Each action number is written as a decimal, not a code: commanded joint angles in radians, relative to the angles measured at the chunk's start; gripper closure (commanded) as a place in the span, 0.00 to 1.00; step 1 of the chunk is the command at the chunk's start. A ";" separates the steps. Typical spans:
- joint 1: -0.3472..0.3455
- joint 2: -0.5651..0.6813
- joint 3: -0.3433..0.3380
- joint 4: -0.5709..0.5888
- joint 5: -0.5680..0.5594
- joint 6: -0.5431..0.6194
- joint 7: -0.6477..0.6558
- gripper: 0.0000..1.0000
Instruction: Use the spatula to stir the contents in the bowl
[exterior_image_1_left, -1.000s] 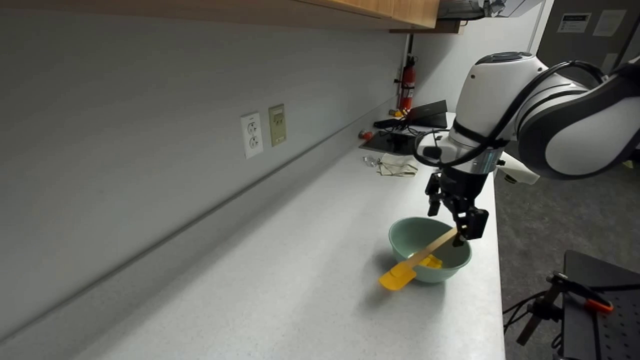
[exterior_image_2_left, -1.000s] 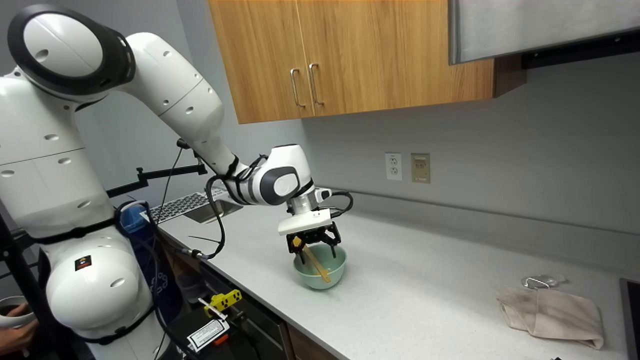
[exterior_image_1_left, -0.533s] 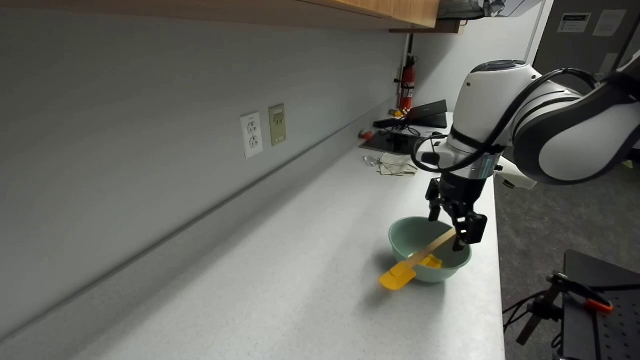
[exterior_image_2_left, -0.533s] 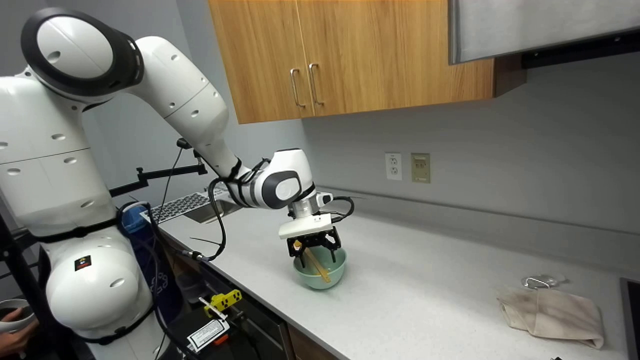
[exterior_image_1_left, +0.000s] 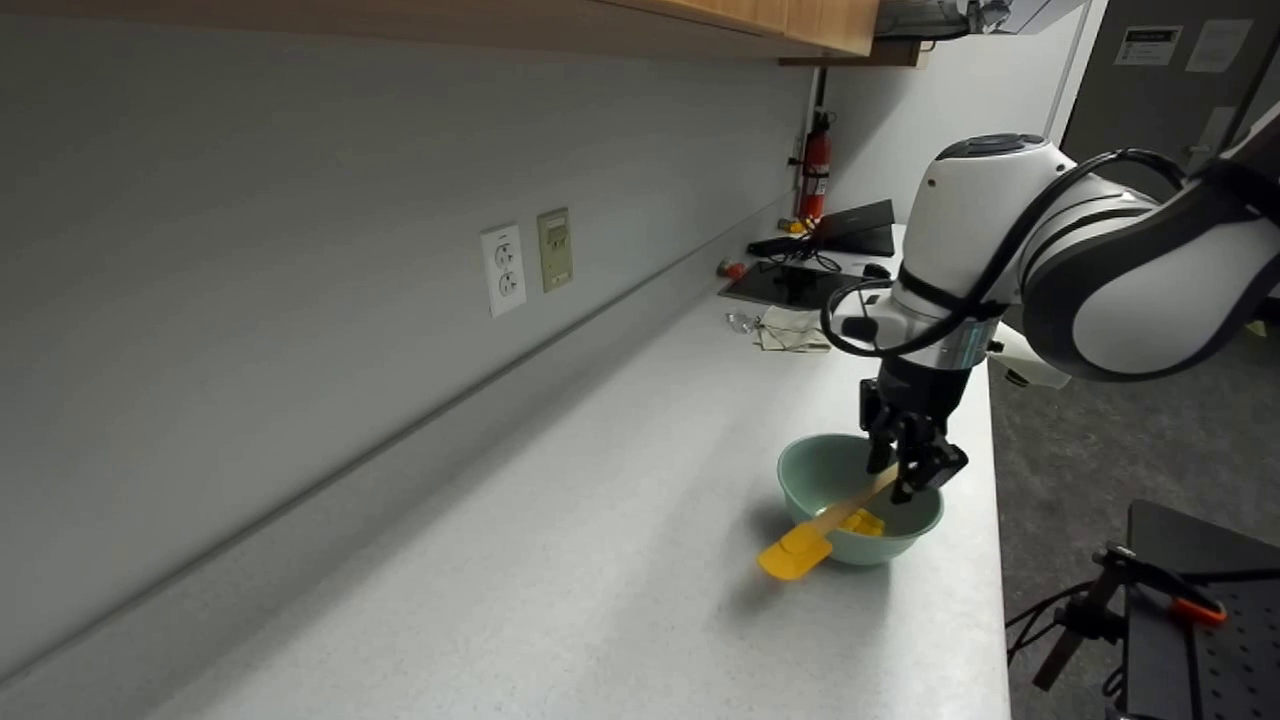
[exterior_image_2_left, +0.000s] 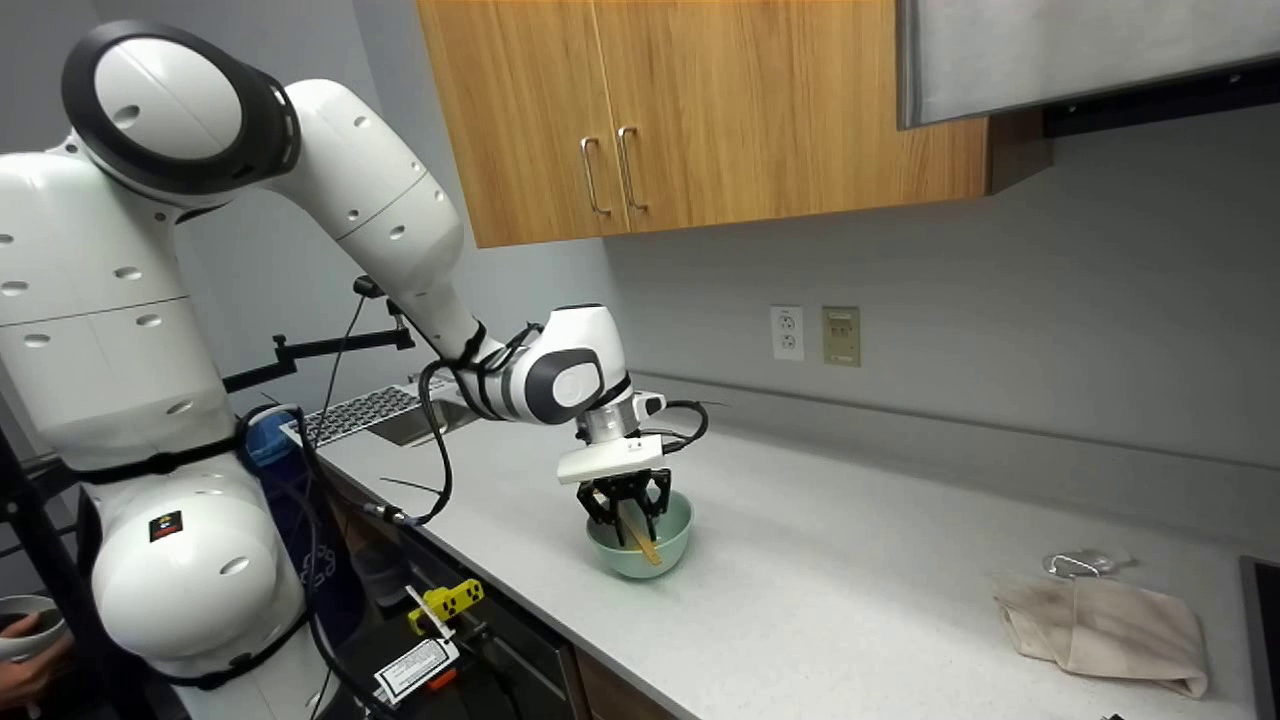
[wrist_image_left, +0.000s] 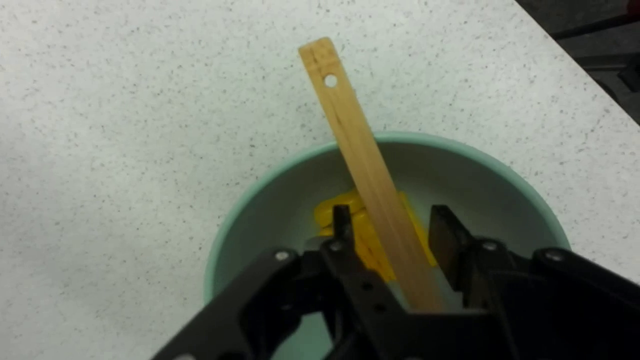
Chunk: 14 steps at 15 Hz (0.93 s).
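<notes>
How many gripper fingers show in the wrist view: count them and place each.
2. In the wrist view, one finger is to the picture's left of the spatula, the other finger to its right, with a gap between the spatula and each. No other finger shows.

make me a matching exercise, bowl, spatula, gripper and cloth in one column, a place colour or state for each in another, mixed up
Things
1. bowl
2. spatula
3. gripper
4. cloth

Descriptions
a. beige, lying folded on the counter
b. open, straddling the handle
c. pale green and round
d. lying across the top of the bowl

Pairs: 1-c, 2-d, 3-b, 4-a
</notes>
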 joint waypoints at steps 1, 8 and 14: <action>-0.020 0.008 0.022 0.003 -0.005 0.016 0.006 0.85; -0.015 -0.038 0.036 -0.007 -0.015 0.008 0.002 0.96; -0.007 -0.202 0.052 -0.051 -0.105 -0.114 0.052 0.96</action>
